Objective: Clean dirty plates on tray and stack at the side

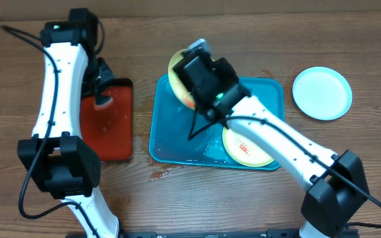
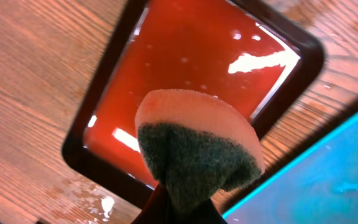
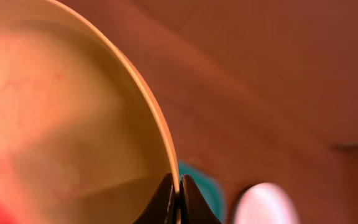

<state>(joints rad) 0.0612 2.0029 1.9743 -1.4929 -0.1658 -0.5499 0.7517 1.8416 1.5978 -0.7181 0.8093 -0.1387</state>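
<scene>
Bright light comes from above. White glare shines on the red tray (image 2: 185,81). Up close, the yellow plate (image 3: 61,112) looks fuzzy, like everything behind it.

The turquoise tray (image 1: 177,142) lies flat on the worktop (image 1: 177,205), wet and glossy inside. One yellow-green plate (image 1: 247,149) — pale centre, red smears — lies flat in its near right corner. The other yellow-green plate (image 1: 176,73) is tilted up over the tray's far left corner, faintly red-smeared, its rim pinched in the jaws of the right gripper (image 3: 179,190). The light blue plate (image 1: 321,92) lies flat on the worktop — right of the tray, apart from it, with no smears showing.
</scene>
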